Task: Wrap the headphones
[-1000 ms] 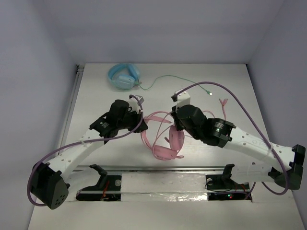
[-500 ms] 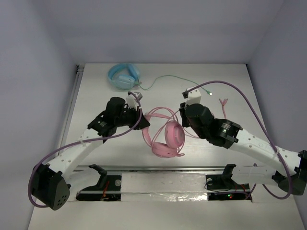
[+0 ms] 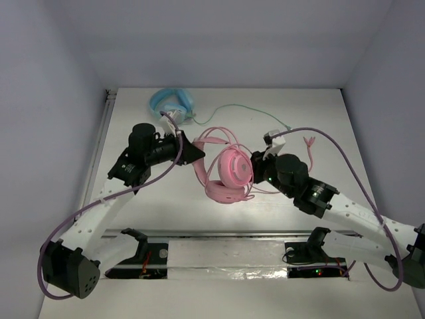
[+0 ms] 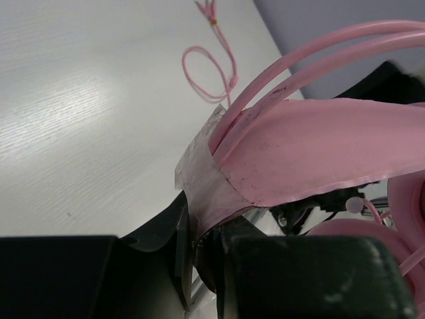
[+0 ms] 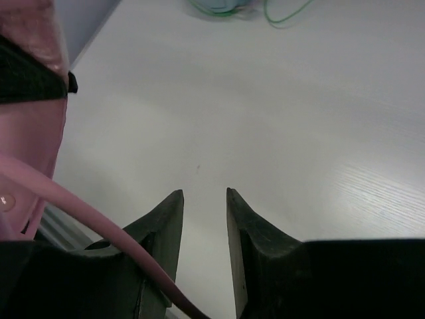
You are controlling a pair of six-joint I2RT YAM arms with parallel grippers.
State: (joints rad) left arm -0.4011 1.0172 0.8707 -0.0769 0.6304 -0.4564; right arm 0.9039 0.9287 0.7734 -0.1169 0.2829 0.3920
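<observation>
Tabletop (image 4: 73, 100): matt white, a faint wood-like grain being shown. Headphones (image 4: 312, 153): smooth pink plastic, a slight gloss being carried by the headband tubes; strap being seen scuffed, silvery at its end. Right fingers (image 5: 166, 226): matt black plastic.

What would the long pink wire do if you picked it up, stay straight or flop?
Probably flop: the pink cable lies in loose curls on the table, so it looks soft. It seems thin and light, so it would likely dangle and trail. It might snag on the headphones, since its loops lie close beside them.
</observation>
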